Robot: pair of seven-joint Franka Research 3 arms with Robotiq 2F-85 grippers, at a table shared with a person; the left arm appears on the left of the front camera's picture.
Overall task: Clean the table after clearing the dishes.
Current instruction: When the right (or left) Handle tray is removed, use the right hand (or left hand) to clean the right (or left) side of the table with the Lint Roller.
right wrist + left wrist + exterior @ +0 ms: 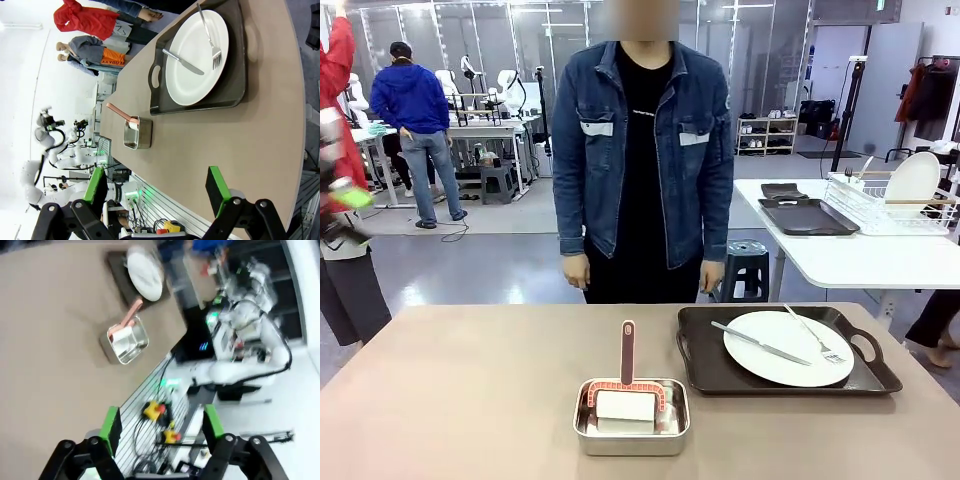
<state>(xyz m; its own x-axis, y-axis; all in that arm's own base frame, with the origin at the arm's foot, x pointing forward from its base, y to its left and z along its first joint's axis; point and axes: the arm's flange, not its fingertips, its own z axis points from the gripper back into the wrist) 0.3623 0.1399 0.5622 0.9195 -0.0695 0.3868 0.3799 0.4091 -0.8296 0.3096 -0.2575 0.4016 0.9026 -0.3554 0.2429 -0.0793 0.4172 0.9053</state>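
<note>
The beige-brown table holds a dark brown handled tray at the right, carrying a white plate with a knife and fork. In the right wrist view the same tray and plate lie ahead of my open right gripper, well apart from it. My left gripper stands open above the table's near edge, empty, with the tray and plate far off. The table spreads to its right.
A small steel pan at the front middle holds a white pad on a pink-handled tool. A person in a denim jacket stands at the far edge, hands down. A white side table with a wire rack stands behind on the right.
</note>
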